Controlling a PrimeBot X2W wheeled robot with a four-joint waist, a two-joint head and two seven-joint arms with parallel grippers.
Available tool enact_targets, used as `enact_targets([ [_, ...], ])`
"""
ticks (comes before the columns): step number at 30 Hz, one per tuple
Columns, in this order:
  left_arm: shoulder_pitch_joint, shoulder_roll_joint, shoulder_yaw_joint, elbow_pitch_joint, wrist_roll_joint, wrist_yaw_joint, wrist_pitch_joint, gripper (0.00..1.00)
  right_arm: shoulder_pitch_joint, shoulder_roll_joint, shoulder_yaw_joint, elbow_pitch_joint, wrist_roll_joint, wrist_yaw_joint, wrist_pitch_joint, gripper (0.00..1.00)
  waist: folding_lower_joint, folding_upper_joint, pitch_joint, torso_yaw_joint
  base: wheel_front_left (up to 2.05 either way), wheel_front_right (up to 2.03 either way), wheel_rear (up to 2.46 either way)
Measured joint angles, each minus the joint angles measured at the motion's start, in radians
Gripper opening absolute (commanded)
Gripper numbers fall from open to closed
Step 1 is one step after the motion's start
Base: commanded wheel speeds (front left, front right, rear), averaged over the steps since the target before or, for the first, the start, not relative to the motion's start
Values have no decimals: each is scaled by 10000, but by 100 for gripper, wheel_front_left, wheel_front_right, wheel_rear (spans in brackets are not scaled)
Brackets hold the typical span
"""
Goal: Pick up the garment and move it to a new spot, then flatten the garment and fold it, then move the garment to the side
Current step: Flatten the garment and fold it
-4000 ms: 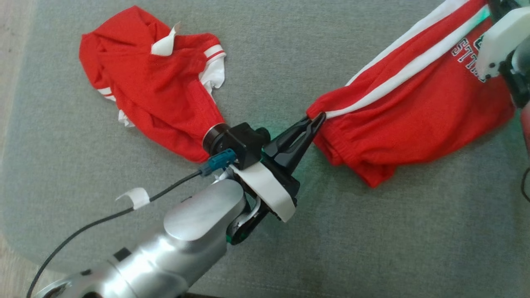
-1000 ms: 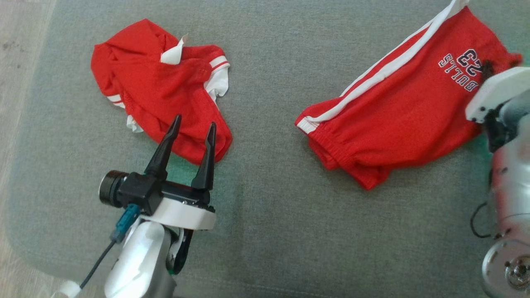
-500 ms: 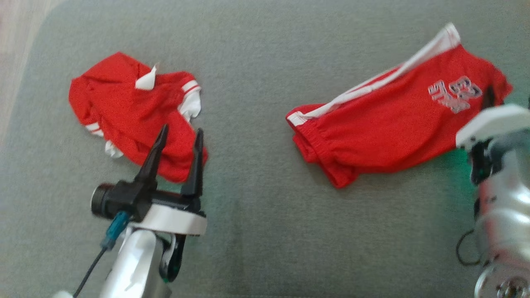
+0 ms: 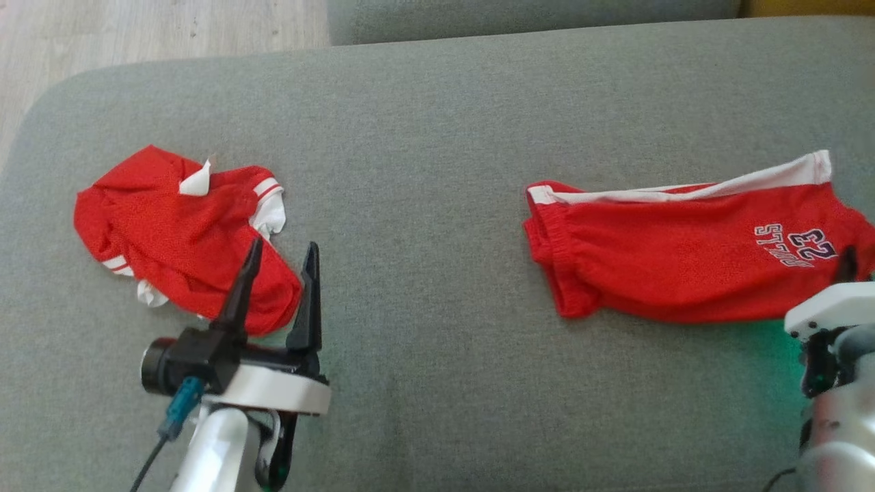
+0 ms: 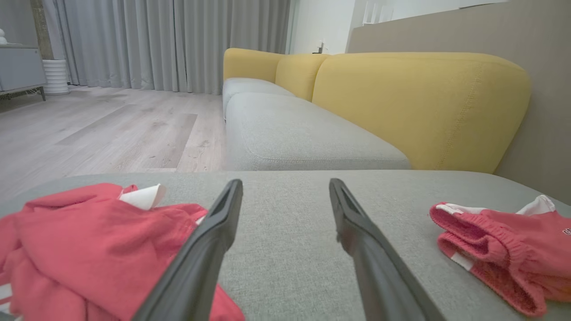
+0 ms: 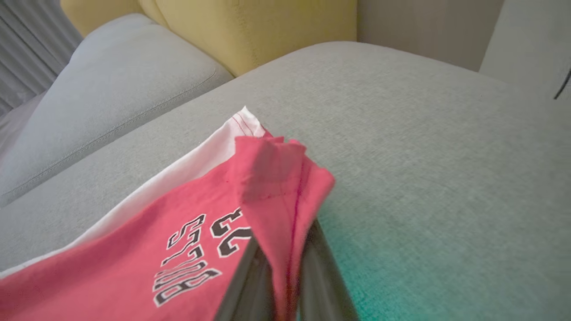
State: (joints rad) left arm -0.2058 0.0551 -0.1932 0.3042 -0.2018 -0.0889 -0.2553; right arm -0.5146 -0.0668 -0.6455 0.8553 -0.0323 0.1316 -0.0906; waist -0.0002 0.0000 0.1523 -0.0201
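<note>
On the right side of the grey sofa cushion [image 4: 437,123], the red shorts [image 4: 670,266] lie folded in half lengthwise, with the white side stripe along the far edge. The right gripper [image 6: 285,243] is clamped tight on a raised fold at the hem corner, beside the print [image 6: 196,254], which reads "BULLS 23". The left gripper [image 4: 283,246] stands spread wide and holds nothing. One of its fingers crosses the edge of a crumpled red jersey [image 4: 157,232], well apart from the shorts
</note>
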Motion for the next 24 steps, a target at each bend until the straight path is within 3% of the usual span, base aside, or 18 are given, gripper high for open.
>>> enact_targets([
  [6,317,-25,8,-50,81,-8,0,100,180,67,468,-617,773,-2,54,0,2,0,-36,143,0,0,0],
  [10,313,-31,33,-40,96,-8,0,100,180,144,1384,-1066,1724,-2,-61,0,2,0,-100,303,0,0,0],
  [19,327,-40,44,130,180,-82,0,100,657,178,4824,-2416,5026,-2,-63,0,2,0,-480,575,0,0,0],
  [24,434,-48,35,150,182,-81,0,100,1103,176,6679,-3287,6255,-2,-71,0,1,0,-621,754,0,0,0],
])
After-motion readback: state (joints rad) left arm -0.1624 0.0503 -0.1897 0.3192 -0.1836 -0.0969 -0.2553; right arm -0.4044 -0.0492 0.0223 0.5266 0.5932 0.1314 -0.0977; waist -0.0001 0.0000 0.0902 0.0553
